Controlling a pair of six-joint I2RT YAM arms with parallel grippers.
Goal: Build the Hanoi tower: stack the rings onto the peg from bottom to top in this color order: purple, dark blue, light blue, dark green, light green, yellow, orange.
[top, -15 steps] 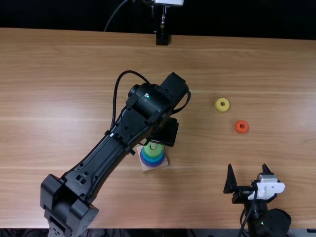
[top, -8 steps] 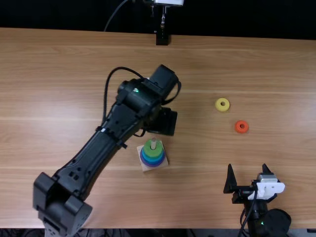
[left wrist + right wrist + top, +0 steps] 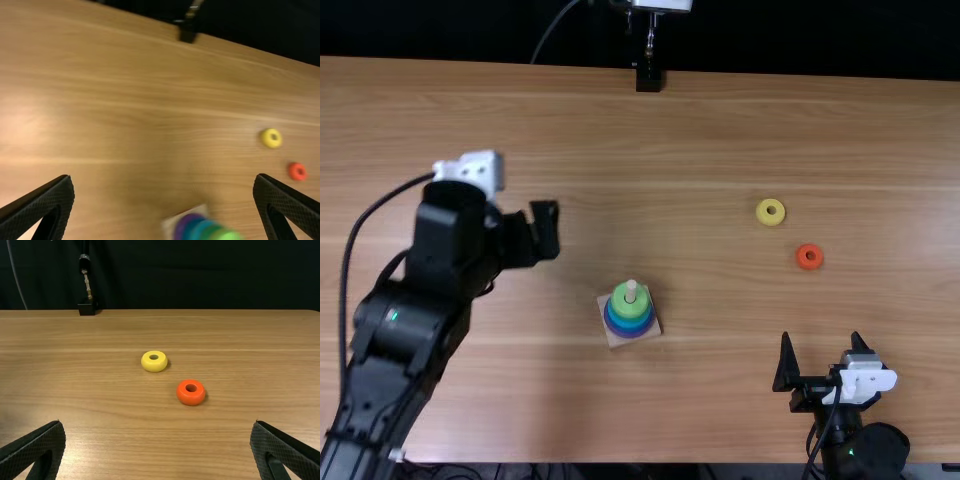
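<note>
Left of the peg's square base [image 3: 617, 339], my left gripper [image 3: 546, 231] hangs over the table in the top view. In its wrist view the left gripper [image 3: 165, 207] stands open with nothing between the fingers. The wooden peg [image 3: 631, 288] carries a stack with a light green ring [image 3: 630, 305] uppermost and blue and purple rings under it. To the right lie the yellow ring [image 3: 770, 212] and the orange ring [image 3: 809, 257], apart. My right gripper [image 3: 824, 362] is near the front edge, also open in its wrist view [image 3: 158, 447], where both loose rings lie beyond it.
A black camera mount [image 3: 648, 76] stands at the table's far edge, with a dark curtain behind it. The wooden table [image 3: 700, 400] extends around the peg base.
The left arm has swung away from the stack to the left, uncovering the peg and rings. My right arm and the two loose rings have stayed put.
</note>
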